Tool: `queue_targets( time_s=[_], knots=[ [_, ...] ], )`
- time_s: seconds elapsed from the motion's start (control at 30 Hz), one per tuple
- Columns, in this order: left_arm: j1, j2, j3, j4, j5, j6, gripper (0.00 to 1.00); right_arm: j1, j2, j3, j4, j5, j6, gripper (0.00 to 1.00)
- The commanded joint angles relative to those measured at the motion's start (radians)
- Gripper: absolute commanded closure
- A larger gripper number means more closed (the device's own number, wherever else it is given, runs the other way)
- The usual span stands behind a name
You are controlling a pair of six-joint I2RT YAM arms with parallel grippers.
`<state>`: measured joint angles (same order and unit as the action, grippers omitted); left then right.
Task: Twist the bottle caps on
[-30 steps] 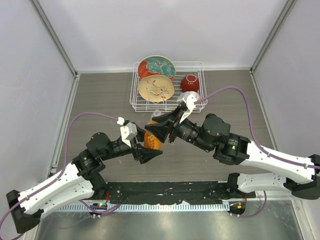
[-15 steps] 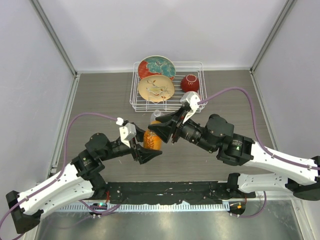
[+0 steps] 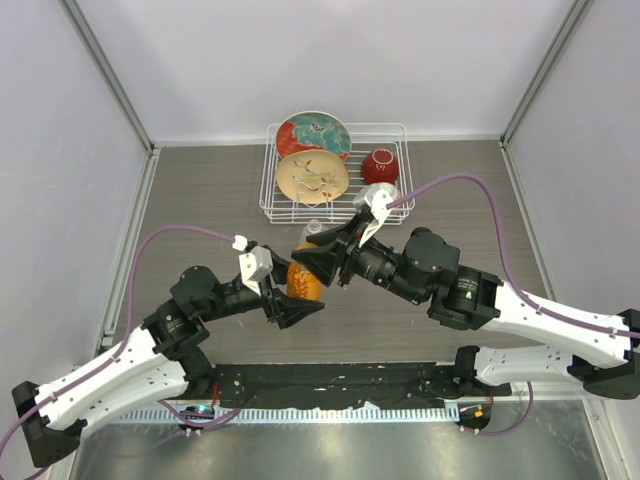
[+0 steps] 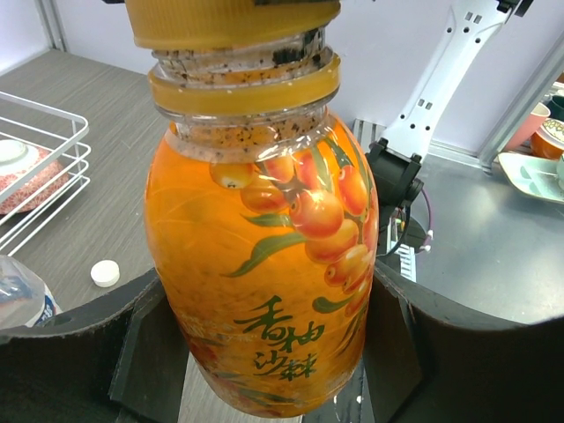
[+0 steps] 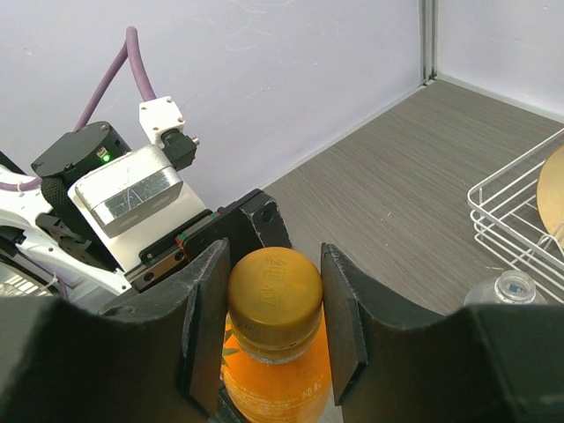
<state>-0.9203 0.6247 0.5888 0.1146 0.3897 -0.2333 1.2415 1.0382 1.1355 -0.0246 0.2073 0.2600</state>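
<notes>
Right gripper (image 5: 275, 328): both pads are pressing the sides of the orange cap (image 5: 275, 295), one at its left edge and one at its right, so it is gripping the cap from the side. The hold is placing the wrist across the neck, which I judge is for turning.

Left gripper (image 4: 273, 357): the fingers (image 4: 132, 352) are clamping the lower body of the orange bottle (image 4: 264, 264), one on each side. I judge it is bracing the bottle so it is not spinning with the cap.

Cap seating, left wrist view: the cap is sitting high on the neck, and bare thread and the yellow collar ring are showing beneath it. Judgement: it is started at most and not yet screwed home.

Position: the orange bottle is being held upright in the air over the middle of the table (image 3: 200, 200), between the two grippers, on the near side of the wire rack (image 3: 268, 190).

Other pair: the white cap (image 4: 105, 273) is lying loose on the table, near the clear bottle (image 5: 507, 291) but apart from it. That bottle's neck is open and is waiting its turn.

Hard to see:
- The bottle's base is only just inside the bottom edge of the left wrist view, but the bottle is lifted off the table.
- The cap's top is cut off in that view.
- From above, the arms are covering most of the orange bottle, and the white cap is not visible.
- Only the clear bottle's neck or shoulder is showing in any view.
</notes>
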Motion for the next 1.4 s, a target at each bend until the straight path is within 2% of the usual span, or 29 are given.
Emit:
queue_targets(
  time_s=[0.0, 0.23, 0.4, 0.5, 0.8, 0.93, 1.07, 1.2, 1.37],
  knots=[
    [0.008, -0.013, 0.046, 0.074, 0.002, -0.004, 1.00, 0.004, 0.008, 0.018, 0.020, -0.016, 0.002, 0.87],
    [0.023, -0.028, 0.039, 0.080, -0.058, -0.017, 1.00, 0.004, -0.024, 0.003, -0.005, -0.009, 0.019, 0.87],
    [0.023, -0.014, 0.045, 0.089, -0.158, -0.040, 1.00, 0.004, -0.026, -0.013, -0.003, -0.019, 0.010, 0.87],
    [0.023, 0.003, 0.051, 0.092, -0.215, -0.050, 1.00, 0.004, 0.005, -0.003, -0.015, -0.022, 0.002, 0.87],
    [0.028, 0.015, 0.069, 0.099, -0.262, -0.051, 1.00, 0.006, 0.066, 0.000, -0.032, 0.017, 0.008, 0.88],
    [0.034, 0.009, 0.069, 0.103, -0.324, -0.034, 1.00, 0.015, 0.062, -0.002, -0.084, 0.099, -0.002, 0.91],
    [0.034, 0.020, 0.074, 0.123, -0.513, 0.028, 1.00, 0.052, 0.069, 0.009, -0.129, 0.236, -0.015, 0.93],
    [0.034, 0.026, 0.078, 0.142, -0.572, 0.060, 1.00, 0.091, 0.092, 0.018, -0.132, 0.322, -0.019, 0.93],
    [0.034, 0.033, 0.080, 0.148, -0.562, 0.043, 1.00, 0.150, 0.157, 0.027, -0.100, 0.408, -0.033, 0.93]
  ],
)
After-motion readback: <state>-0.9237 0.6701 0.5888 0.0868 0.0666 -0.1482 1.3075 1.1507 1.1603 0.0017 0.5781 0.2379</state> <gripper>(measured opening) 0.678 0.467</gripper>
